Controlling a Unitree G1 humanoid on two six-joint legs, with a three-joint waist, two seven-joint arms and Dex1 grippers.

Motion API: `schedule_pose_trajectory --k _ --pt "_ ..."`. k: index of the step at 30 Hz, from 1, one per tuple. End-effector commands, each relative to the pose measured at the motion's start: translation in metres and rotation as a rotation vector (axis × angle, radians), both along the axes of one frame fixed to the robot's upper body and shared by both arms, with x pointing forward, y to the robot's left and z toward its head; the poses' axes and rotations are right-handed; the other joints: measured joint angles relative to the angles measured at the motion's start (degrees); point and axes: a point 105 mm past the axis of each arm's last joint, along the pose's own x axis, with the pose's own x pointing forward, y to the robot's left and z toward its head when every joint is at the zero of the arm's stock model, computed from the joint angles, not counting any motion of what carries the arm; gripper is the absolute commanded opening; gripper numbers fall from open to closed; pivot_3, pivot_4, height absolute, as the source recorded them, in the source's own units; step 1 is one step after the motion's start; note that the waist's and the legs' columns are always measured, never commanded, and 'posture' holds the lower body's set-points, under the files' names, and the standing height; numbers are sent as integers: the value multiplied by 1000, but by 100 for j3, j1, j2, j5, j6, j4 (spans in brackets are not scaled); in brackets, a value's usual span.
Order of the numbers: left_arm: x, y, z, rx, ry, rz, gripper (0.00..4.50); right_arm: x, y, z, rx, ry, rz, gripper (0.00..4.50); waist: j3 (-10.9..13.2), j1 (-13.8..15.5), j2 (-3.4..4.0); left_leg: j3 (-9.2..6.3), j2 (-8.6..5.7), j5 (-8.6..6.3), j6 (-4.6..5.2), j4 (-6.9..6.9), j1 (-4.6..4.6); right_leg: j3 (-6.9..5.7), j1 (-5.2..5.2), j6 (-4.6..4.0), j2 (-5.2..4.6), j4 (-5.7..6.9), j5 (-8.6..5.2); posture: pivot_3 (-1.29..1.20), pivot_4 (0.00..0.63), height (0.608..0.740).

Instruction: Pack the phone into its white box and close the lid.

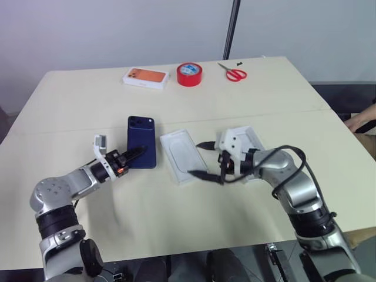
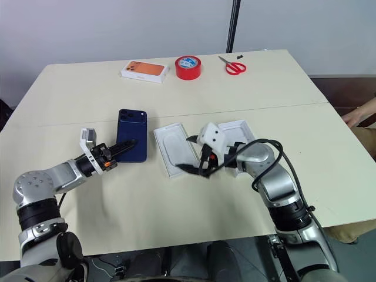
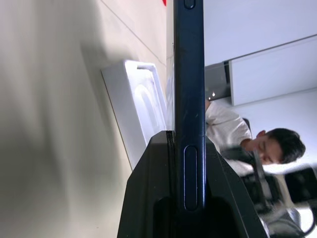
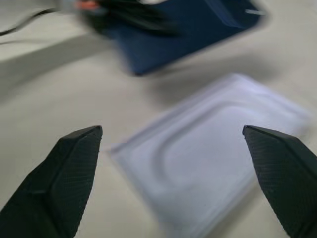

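My left gripper [image 1: 134, 155] is shut on the lower end of the dark blue phone [image 1: 141, 140], which it holds just above the table; the left wrist view shows the phone [image 3: 189, 74] edge-on between the fingers. Just right of the phone, the white box [image 1: 182, 154] lies open on the table as a shallow tray with a moulded recess. My right gripper [image 1: 201, 158] hangs over the tray's right edge, open wide and empty, pointing left. From the right wrist, the tray [image 4: 218, 163] sits between the spread fingers [image 4: 64, 173]. The lid [image 1: 254, 138] lies behind my right wrist, partly hidden.
At the table's far edge sit a white box with an orange top [image 1: 145, 77], a red tape roll [image 1: 190, 74] and red scissors [image 1: 235, 73]. A person's hand [image 1: 359, 121] rests at the right edge. A seated person [image 3: 257, 144] shows in the left wrist view.
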Motion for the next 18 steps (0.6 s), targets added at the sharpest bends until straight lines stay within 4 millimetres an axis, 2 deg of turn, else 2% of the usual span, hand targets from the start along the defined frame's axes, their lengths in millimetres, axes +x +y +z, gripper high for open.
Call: schedule_pose_trajectory --k 1,6,11,13,17,18 --pt "2 -3 18 -14 -80 -5 0 -12 10 -7 -67 -64 123 4464 1 2 -1 0 0 0 0 0 0 0 0 0 1 0 0 0 150 740" --pt "-1 -11 7 52 -44 -34 0 -8 14 -17 -155 -138 205 4464 6 7 -10 0 1 0 0 4 0 0 2 0 -2 -1 0 0 150 740" --pt "-1 -14 11 51 -54 -38 0 -7 9 -32 -227 -160 258 4464 9 22 -16 -2 3 1 -1 7 0 -2 5 0 -2 -4 0 0 150 740" --pt "-2 -14 10 56 -51 -36 0 -4 7 -34 -235 -167 256 3935 10 21 -16 -2 3 1 -1 7 0 -3 5 0 -2 -5 0 0 150 740" --pt "-5 -14 9 47 -41 -35 0 1 3 -40 -262 -170 248 2159 10 21 -16 -2 4 1 -1 7 0 -3 5 0 -2 -5 0 0 150 740" --pt "-6 -14 10 47 -42 -35 0 2 4 -39 -252 -170 240 2159 10 20 -16 -2 4 1 -2 7 1 -3 7 0 -3 -6 0 0 150 740"
